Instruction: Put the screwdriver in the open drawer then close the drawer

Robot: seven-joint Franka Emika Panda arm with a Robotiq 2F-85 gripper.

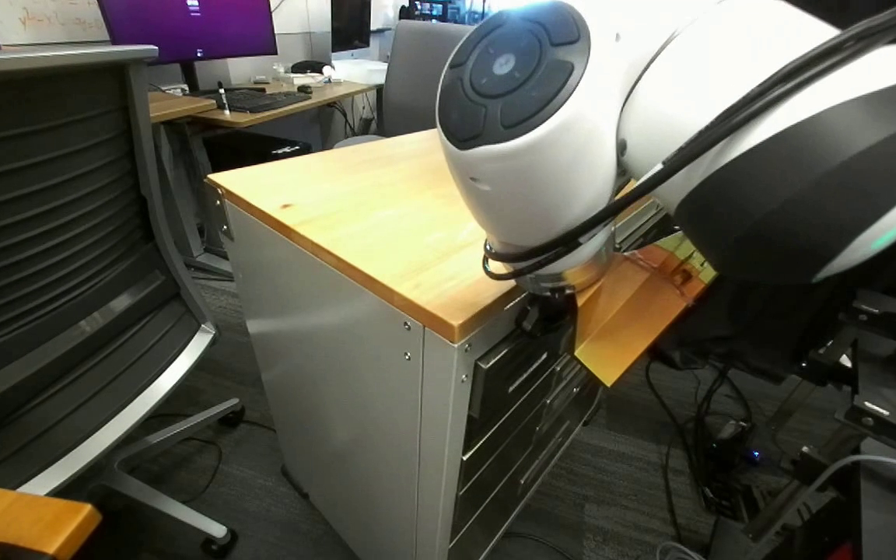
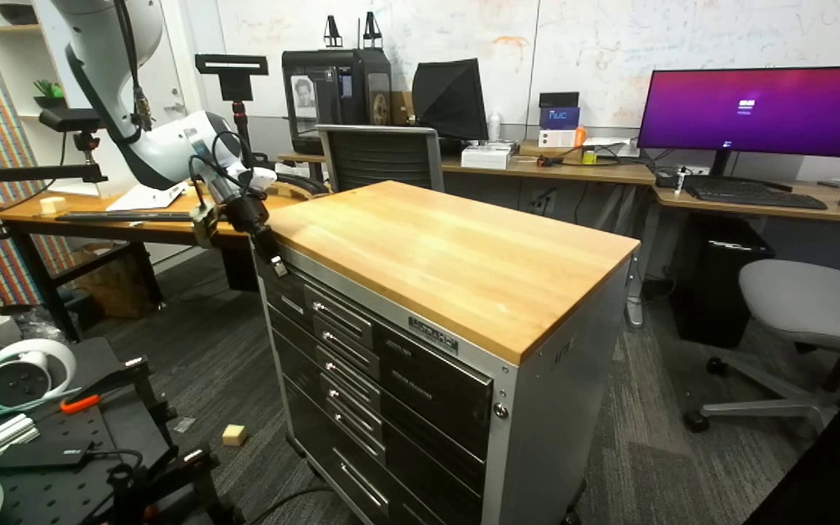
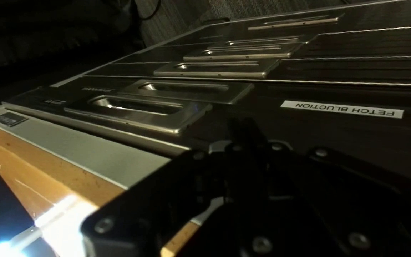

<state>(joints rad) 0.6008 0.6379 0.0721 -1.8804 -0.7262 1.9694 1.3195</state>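
Pincer (image 3: 244, 125) is together far as the wrist view shows, nothing seen btwn the tips. It hangs at the front of the top drawer (image 2: 405, 368), off to one side of the handles (image 3: 136, 114), nr the white label (image 3: 341, 109); touching or just beside, can't tell. Prob. the closing step: as a pair, the tips make one stiff pusher, & a plain bit of panel means no handle slot to snag in. Arm (image 2: 172, 149) angles down past the edge of the wooden surface (image 2: 449, 248), prob. so the tips meet the panel from the front w/o hitting the wood. Drawer looks flush or nearly; can't rule out a small gap. Screwdriver: not visible in any view; prob. inside the drawer acc. to the task, but unconfirmed. If a push is due, off-centre contact could make the drawer bind, so go slow & straight.
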